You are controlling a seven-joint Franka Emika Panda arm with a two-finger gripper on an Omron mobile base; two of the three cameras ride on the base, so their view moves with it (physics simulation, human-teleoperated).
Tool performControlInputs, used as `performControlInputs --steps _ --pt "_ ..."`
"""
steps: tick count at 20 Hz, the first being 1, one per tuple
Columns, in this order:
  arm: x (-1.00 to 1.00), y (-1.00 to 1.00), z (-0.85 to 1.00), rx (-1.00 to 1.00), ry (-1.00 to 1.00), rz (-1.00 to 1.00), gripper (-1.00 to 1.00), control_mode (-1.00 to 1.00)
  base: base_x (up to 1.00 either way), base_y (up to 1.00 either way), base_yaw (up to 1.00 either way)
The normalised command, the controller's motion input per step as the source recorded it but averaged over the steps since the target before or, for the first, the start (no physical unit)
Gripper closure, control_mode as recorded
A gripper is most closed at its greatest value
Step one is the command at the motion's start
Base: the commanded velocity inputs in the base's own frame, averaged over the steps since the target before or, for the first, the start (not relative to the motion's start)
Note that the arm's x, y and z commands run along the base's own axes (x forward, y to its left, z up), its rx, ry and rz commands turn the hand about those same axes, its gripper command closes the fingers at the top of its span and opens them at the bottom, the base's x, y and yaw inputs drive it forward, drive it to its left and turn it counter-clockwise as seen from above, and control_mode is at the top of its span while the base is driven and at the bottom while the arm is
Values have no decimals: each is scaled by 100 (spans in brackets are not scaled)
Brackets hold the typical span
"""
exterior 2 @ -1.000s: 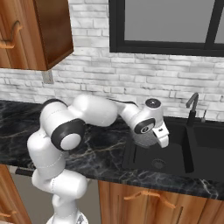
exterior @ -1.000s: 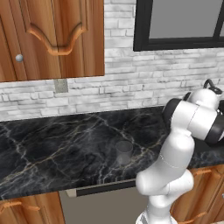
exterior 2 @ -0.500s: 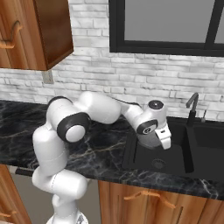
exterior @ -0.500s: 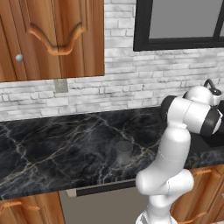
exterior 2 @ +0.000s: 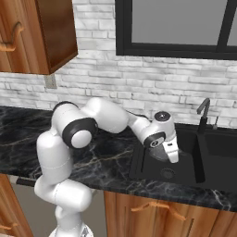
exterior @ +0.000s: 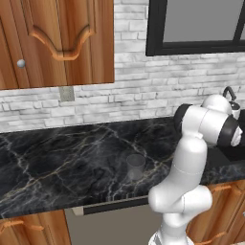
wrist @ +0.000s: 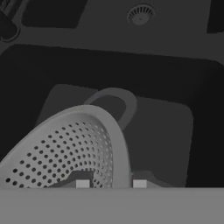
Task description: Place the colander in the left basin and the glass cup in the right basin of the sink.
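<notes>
The silvery perforated colander (wrist: 65,148) hangs tilted in the hand view, and my gripper (wrist: 110,183) is shut on its rim, one finger on each side. A side handle (wrist: 118,98) sticks out beyond the rim. In the right base view the gripper (exterior 2: 172,156) points down into the left basin (exterior 2: 152,170) of the black sink (exterior 2: 139,178), with the colander (exterior 2: 159,152) just beside it. The right basin (exterior 2: 222,144) lies past the divider. The glass cup (exterior: 135,166) stands upright on the dark marble counter (exterior: 72,158), to the left of the arm.
A black curved faucet (exterior 2: 202,112) rises at the sink's back edge. The left basin's round drain (exterior 2: 167,173) lies under the hand. A white brick wall and a dark-framed window (exterior 2: 176,28) stand behind, and wooden wall cabinets (exterior: 57,38) hang at the left.
The arm has stretched further right and the hand has sunk lower into the left basin, carrying the colander with it. The glass cup has stayed in place.
</notes>
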Motion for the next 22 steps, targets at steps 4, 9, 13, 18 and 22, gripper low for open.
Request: performControlInputs --steps 4,9,13,18,22 --pt "14 0 0 0 0 -31 100 -100 0 0 0" --pt "21 0 0 0 0 -31 100 -100 0 0 0" --pt "12 3 0 0 0 -25 100 -100 0 0 0" --pt "10 10 0 0 0 -15 100 -100 0 0 0" --pt "18 3 -11 0 -2 -7 100 -100 0 0 0"
